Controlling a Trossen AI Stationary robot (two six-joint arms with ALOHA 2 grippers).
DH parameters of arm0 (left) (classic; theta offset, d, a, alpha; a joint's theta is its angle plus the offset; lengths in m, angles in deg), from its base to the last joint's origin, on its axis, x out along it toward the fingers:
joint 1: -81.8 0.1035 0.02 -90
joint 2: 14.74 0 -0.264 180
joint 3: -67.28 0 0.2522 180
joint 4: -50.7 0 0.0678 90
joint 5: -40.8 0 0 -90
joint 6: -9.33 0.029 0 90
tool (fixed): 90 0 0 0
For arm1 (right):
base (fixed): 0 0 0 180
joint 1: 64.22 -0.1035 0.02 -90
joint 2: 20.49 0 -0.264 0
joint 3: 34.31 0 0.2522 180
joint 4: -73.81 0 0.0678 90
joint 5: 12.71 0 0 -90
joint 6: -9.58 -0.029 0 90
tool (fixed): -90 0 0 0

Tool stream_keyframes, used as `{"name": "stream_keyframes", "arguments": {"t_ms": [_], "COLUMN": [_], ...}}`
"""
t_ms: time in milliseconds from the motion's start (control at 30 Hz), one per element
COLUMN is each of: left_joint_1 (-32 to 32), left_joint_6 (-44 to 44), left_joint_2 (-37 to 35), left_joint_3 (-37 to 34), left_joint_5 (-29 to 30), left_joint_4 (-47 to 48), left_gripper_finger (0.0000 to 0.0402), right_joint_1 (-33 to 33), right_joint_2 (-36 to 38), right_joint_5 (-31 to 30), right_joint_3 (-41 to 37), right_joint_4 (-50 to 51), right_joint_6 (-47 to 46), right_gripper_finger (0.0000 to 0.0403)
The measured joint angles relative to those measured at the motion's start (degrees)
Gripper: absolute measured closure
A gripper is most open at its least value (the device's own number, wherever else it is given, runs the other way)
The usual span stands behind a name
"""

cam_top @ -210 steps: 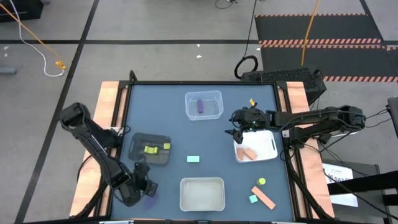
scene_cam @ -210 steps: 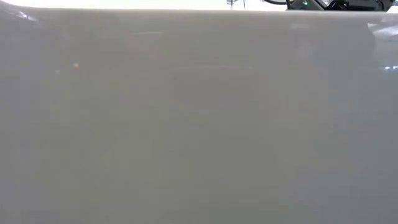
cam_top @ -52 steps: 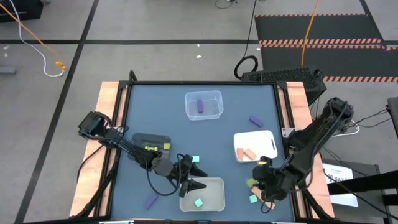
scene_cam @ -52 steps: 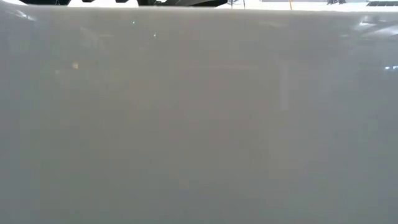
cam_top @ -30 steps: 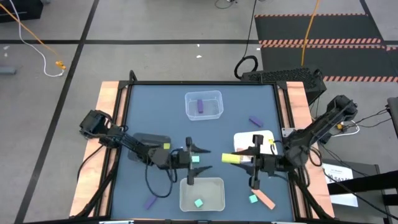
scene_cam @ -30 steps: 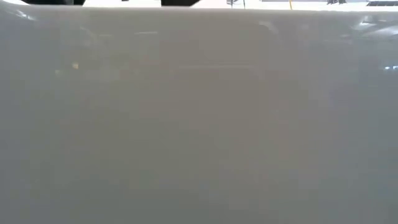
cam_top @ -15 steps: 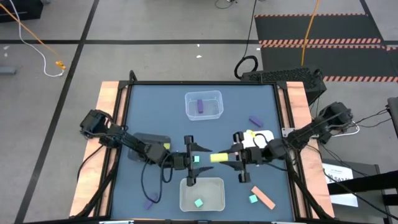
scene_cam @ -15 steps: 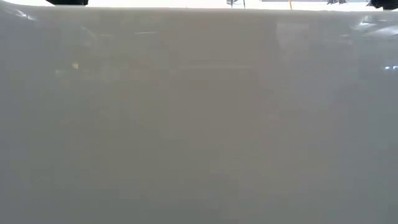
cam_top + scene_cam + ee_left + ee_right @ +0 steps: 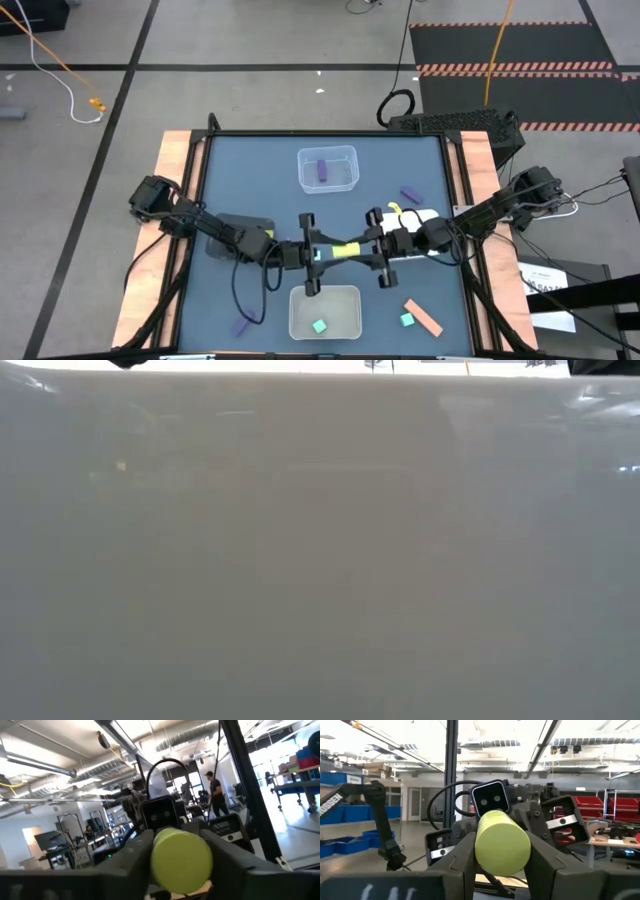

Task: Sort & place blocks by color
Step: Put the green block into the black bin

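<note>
A yellow-green cylinder (image 9: 345, 250) hangs level above the table's middle, between my two grippers. My left gripper (image 9: 325, 252) comes at it from the table's left and my right gripper (image 9: 362, 250) from the right. My right gripper is shut on one end, and my left is closing on the other. In the left wrist view the cylinder's round end (image 9: 181, 857) faces the camera, and likewise in the right wrist view (image 9: 502, 845). A teal block (image 9: 319, 326) lies in the clear near tray (image 9: 352, 296). A purple block (image 9: 322, 170) lies in the clear far tray (image 9: 345, 152). My left gripper is closing its two fingers on the curved side of the cylinder's left end. The fingers come level from the table's left and lie along the cylinder, which is level and clear of the table. My right gripper pinches the cylinder's right end by its curved side (image 9: 487, 852) between its two fingers. The fingers come level from the table's right and lie along the cylinder, which is lifted clear of the table.
Loose on the table are a purple block (image 9: 410, 195) at the far right, a teal block (image 9: 407, 320) and an orange bar (image 9: 425, 318) at the near right, and a purple block (image 9: 240, 326) at the near left. A black mesh tray (image 9: 225, 222) and a white tray (image 9: 428, 218) lie partly under the arms. The low view shows only a pale wall.
My right gripper has carried the yellow-green cylinder toward the table's left, keeping it level and clear of the table, up to my left gripper. My left gripper has come up from the near left to the table's middle and now has the cylinder's left end between its fingers.
</note>
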Motion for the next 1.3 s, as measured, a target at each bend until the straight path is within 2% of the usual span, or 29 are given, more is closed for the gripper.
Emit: {"name": "stream_keyframes", "arguments": {"t_ms": [33,67,267,333,433,533,633,733,867,967,1100,1200,1300], "left_joint_1": [0.2,0.3,0.5,0.1,0.1,0.2,0.2,0.1,0.1,-0.4,-1.6,-3.0,-4.7], "left_joint_6": [-0.1,-0.1,-0.7,-0.4,-0.1,-0.1,0.0,0.8,0.0,-7.8,-23.3,-39.3,-55.7], "left_joint_2": [0.0,0.0,0.0,0.0,0.1,0.1,0.0,-0.9,-3.8,-7.7,-14.4,-19.6,-23.9], "left_joint_3": [0.1,0.3,0.2,0.2,0.2,0.2,0.2,0.2,0.2,0.2,0.2,0.2,0.2], "left_joint_5": [0.0,0.0,0.1,0.1,-0.1,0.0,0.0,0.0,2.7,12.7,25.5,27.9,28.0], "left_joint_4": [0.3,0.3,0.3,0.2,0.2,-0.2,-0.4,-0.6,3.0,13.3,38.8,57.9,75.3], "left_gripper_finger": [0.0267,0.0274,0.0273,0.0273,0.0273,0.0273,0.0273,0.0273,0.0273,0.0273,0.0273,0.0273,0.0273], "right_joint_1": [0.0,0.0,0.0,0.0,0.0,0.0,0.0,0.0,0.0,-0.6,-1.8,-3.2,-4.5], "right_joint_2": [0.0,0.0,0.1,0.2,1.1,4.1,8.1,12.2,16.1,17.8,18.8,18.8,18.4], "right_joint_5": [0.1,0.0,-0.3,-0.1,0.0,-0.1,-2.1,-4.8,-4.6,-4.1,2.6,7.6,5.7], "right_joint_3": [0.0,0.0,0.0,0.1,0.0,0.0,0.1,0.0,0.0,0.0,0.0,0.0,0.0], "right_joint_4": [-0.3,-0.5,0.9,2.2,7.2,14.4,25.2,37.7,54.3,66.0,75.2,75.4,74.3], "right_joint_6": [0.0,0.1,-2.8,-4.9,-6.5,-7.1,-8.6,-12.2,-21.8,-30.1,-41.0,-44.0,-44.1], "right_gripper_finger": [0.0297,0.0297,0.0292,0.0258,0.0185,0.0119,0.0075,0.0056,0.0058,0.0069,0.0082,0.0088,0.0089]}}
